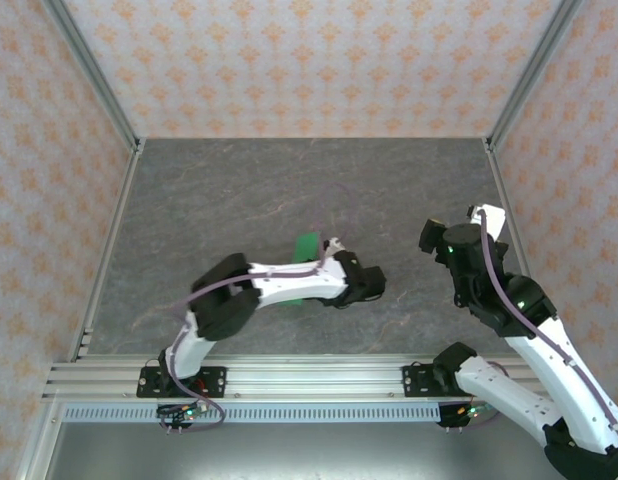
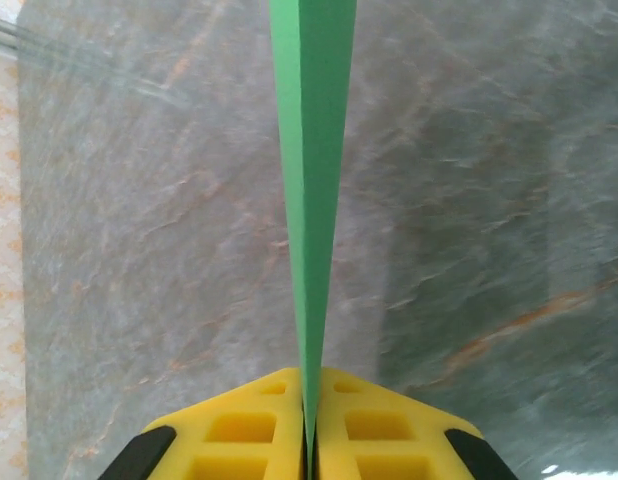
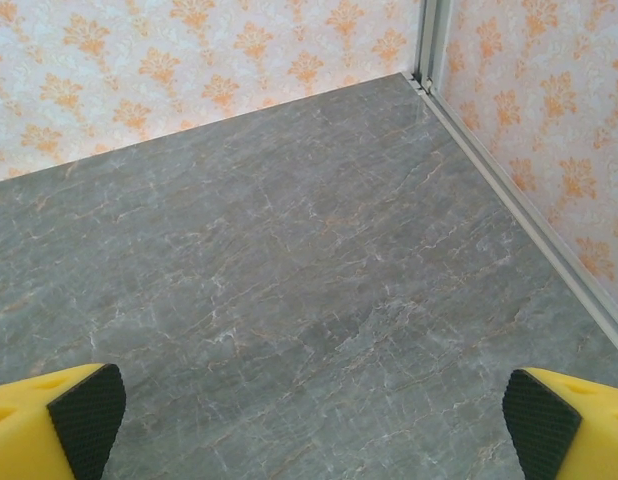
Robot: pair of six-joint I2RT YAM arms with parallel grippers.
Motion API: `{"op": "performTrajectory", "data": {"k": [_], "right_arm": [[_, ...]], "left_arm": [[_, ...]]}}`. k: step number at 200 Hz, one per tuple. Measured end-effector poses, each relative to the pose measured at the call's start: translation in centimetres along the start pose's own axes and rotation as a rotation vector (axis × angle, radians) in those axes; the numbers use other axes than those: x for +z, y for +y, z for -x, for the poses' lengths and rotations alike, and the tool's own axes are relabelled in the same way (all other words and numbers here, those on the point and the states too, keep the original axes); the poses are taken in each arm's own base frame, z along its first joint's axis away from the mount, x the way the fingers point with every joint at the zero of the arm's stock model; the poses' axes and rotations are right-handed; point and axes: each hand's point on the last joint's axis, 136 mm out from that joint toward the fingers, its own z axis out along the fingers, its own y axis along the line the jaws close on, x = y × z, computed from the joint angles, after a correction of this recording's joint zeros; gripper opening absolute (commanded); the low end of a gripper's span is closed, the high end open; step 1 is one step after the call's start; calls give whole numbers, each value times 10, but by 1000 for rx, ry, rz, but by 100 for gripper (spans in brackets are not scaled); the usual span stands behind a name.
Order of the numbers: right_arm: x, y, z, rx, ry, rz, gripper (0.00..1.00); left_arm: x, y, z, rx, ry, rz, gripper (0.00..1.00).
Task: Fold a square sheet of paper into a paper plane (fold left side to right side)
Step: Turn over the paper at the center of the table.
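Green paper, edge-on, was pinched in the clenched left gripper, projecting straight ahead, probably to carry the fold across; right gripper hung released and empty.

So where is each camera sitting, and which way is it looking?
Top camera: above and behind, looking down at the table; left arm, right arm and their bases show.
Left wrist camera: on the left arm, looking along the left gripper, shut on the green paper.
Right wrist camera: on the right arm, looking past the open right gripper to a table corner.
Shared: top and left wrist views both show the green paper.
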Motion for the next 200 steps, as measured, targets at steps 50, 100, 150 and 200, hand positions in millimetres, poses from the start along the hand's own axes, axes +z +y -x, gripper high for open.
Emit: {"op": "performTrajectory", "data": {"k": [50, 100, 150, 200], "right_arm": [[4, -3, -11, -27, 27, -17, 100], [6, -4, -16, -39, 40, -23, 100], [7, -2, -20, -45, 56, -14, 100], [18, 13, -36, -91, 138, 20, 100]], "left_arm": [[25, -41, -18, 138, 141, 8, 2], [17, -57, -1, 94, 210, -158, 10], [23, -71, 5, 65, 289, -305, 32], [-9, -83, 31, -77, 246, -597, 49]]}}
